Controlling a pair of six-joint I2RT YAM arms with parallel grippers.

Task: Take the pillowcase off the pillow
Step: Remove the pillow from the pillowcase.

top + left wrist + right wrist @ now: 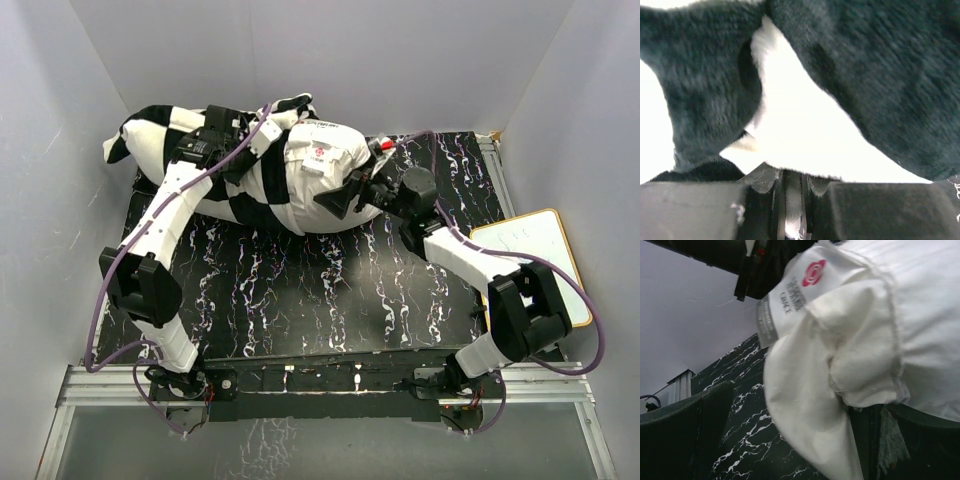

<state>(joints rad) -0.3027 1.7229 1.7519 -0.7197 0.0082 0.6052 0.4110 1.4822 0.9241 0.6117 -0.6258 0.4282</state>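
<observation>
Plush checkered pillowcase [150,128] bunches at the far left, left gripper [215,138] pinched tight on it; right gripper [338,195] gapes wide, straddling the bare pillow [320,165] corner.

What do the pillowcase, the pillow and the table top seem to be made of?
The pillowcase looks like plush, fur-like fabric, matte; a short fuzzy pile shows close up. The pillow looks like smooth woven cloth, perhaps cotton or a blend: fine stripes, a stitched seam, a sewn label. The table top is black with white marble veins; real stone or printed sheet, I cannot tell.
</observation>
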